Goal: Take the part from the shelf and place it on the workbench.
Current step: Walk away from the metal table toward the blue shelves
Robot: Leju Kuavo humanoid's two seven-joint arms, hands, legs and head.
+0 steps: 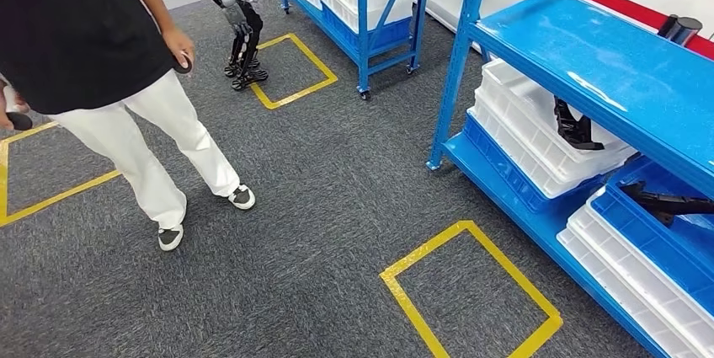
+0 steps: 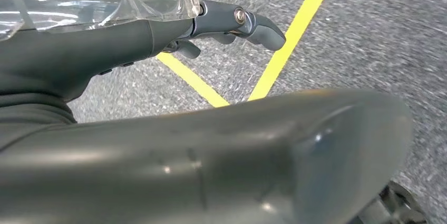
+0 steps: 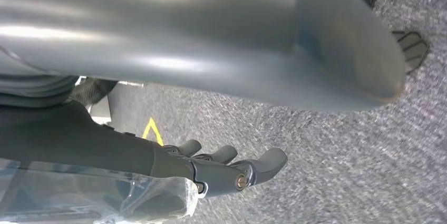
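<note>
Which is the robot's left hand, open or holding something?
Open: the left hand hangs over the carpet, fingers apart and extended, holding nothing.

Blue shelf (image 1: 589, 63), white bins (image 1: 539, 135), grey carpet (image 1: 337, 206), yellow tape (image 1: 471, 291)

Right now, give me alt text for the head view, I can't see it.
A blue shelf on the right holds white bins with a black part inside. A person stands at left on grey carpet marked with yellow tape squares.
</note>
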